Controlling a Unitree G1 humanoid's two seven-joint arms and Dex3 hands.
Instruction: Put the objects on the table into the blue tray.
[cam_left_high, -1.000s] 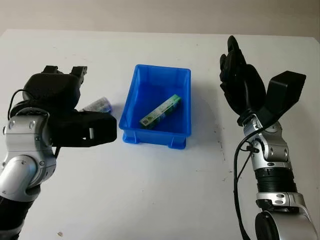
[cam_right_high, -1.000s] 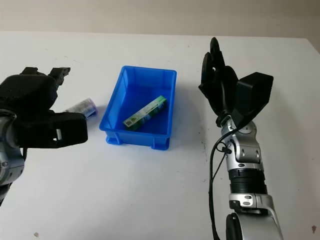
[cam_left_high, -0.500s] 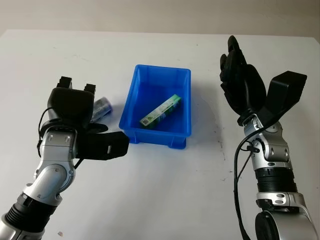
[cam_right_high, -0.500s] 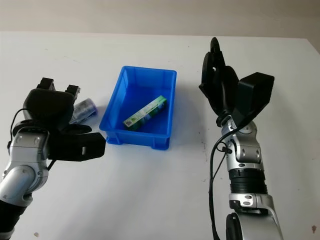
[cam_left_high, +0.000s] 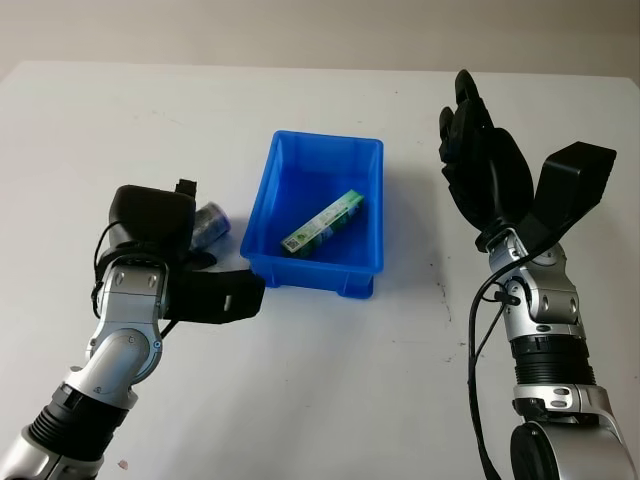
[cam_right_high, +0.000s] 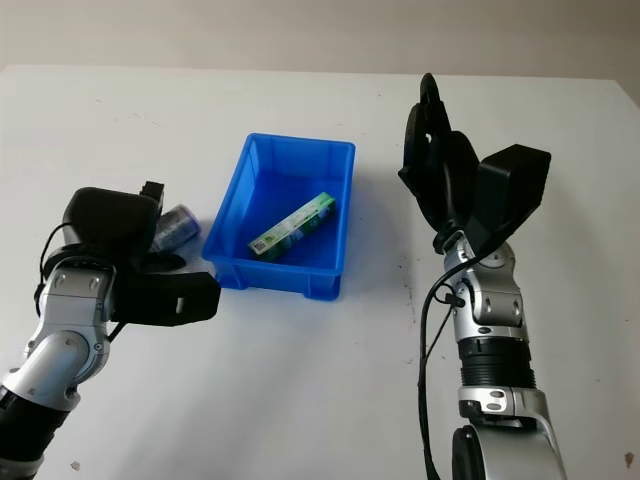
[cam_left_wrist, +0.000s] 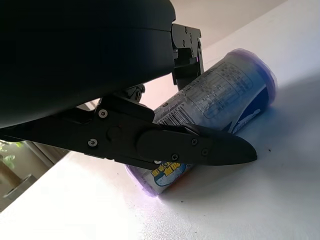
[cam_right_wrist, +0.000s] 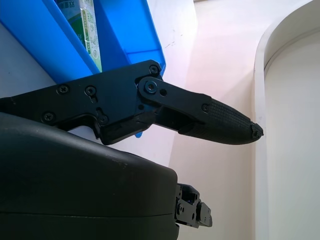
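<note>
A blue tray (cam_left_high: 268, 180) sits mid-table with a green box (cam_left_high: 322, 222) lying slantwise inside it. Just left of the tray, a small purple-and-white can (cam_left_high: 213, 222) lies on its side on the white table. My left hand (cam_left_high: 180, 228) is low over the can. In the left wrist view one straight finger (cam_left_wrist: 200, 147) crosses in front of the can (cam_left_wrist: 225, 90) and another stands behind it; the can still rests on the table. My right hand (cam_left_high: 478, 160) is held up, open, to the right of the tray, holding nothing.
The white table (cam_left_high: 330, 380) stretches wide in front of the tray and to both sides. The tray's near left corner (cam_left_high: 250, 270) is close to my left hand. The right wrist view catches the tray's wall (cam_right_wrist: 125, 35) and the green box (cam_right_wrist: 85, 25).
My left hand has dropped toward the table and shifted right, ending down over the can beside the tray. The right arm, the tray and the box have not moved.
</note>
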